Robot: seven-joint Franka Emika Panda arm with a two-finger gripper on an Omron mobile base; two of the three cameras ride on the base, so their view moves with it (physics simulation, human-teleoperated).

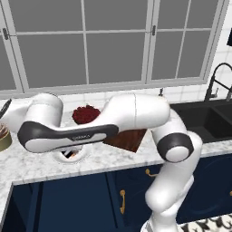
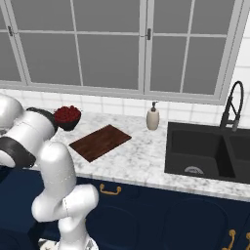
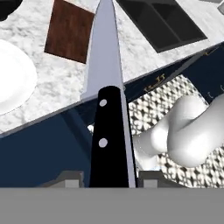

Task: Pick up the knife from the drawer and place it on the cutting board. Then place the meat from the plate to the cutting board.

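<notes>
Now the gripper point(image 3: 109, 177) is clamped on the knife point(image 3: 107, 109) by its black handle. Its blade points toward the cutting board point(image 3: 68, 31), with the plate point(image 3: 13, 78) left of it.

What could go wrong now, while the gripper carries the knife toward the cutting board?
1. The gripper holds the knife only by the end of its black handle; the long blade sticks far forward, so it may twist or slip.
2. The plate lies beside the cutting board; the blade could bump it on the way.
</notes>
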